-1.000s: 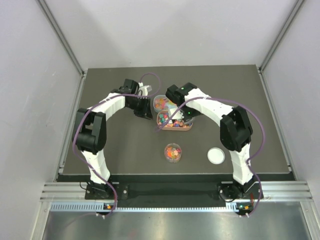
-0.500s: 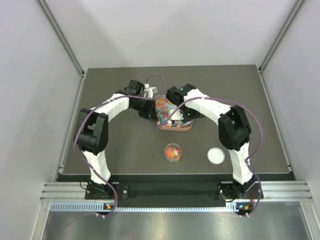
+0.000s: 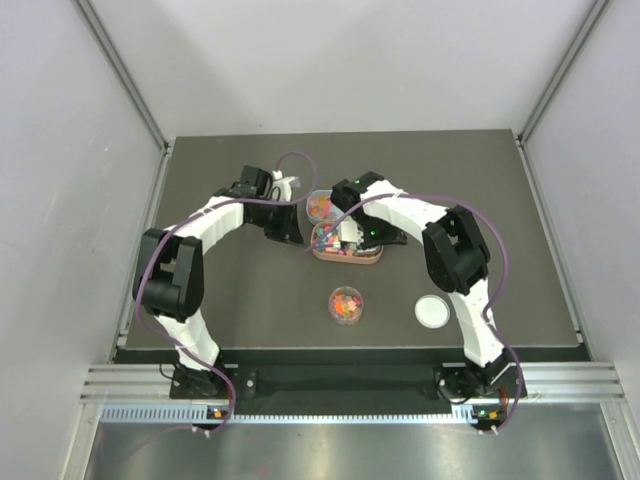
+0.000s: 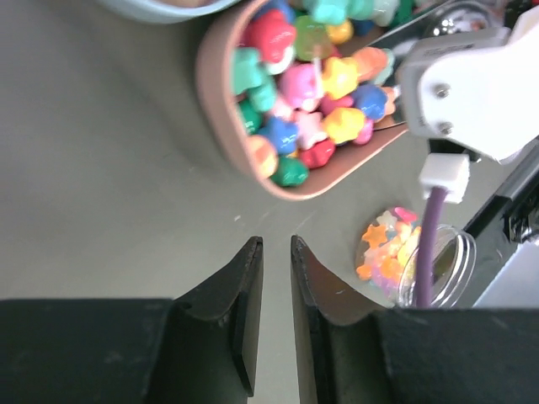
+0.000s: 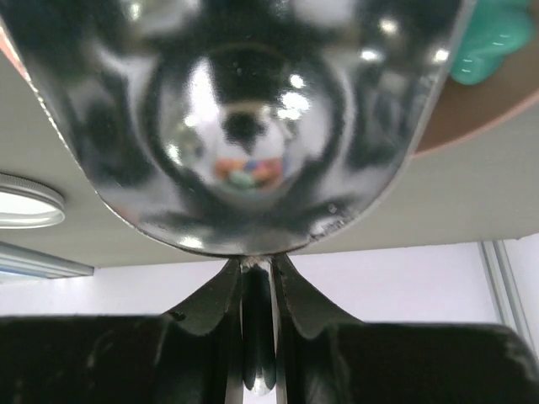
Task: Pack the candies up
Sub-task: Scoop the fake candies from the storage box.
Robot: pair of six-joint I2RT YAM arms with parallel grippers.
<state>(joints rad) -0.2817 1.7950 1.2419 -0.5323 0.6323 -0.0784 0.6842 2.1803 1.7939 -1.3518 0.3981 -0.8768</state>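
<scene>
Black fingers of the left gripper (image 4: 275, 244) sit low over the dark table (image 3: 230, 300), just left of the pink tray (image 4: 221, 101). They are almost together, with only a thin gap and nothing between them. Half a second ago this gripper was right up by the tray and covered part of the back jar (image 3: 320, 204). Now it has pulled back to the left, and that jar shows fully again.

The candies (image 4: 324, 80) are piled in the tray in many colours, and some are in the back jar too. The tray has moved slightly to the left. The right arm (image 4: 472, 80) and its purple cable (image 4: 431, 244) reach over the tray's right end and hide part of it.

The right gripper (image 5: 258, 268) is squeezed tight on the handle of a shiny metal scoop (image 5: 244, 118), right by the tray's edge. Nearer the arms stands a second jar (image 3: 346, 305) with candies in it. To its right lies a white lid (image 3: 434, 311).
</scene>
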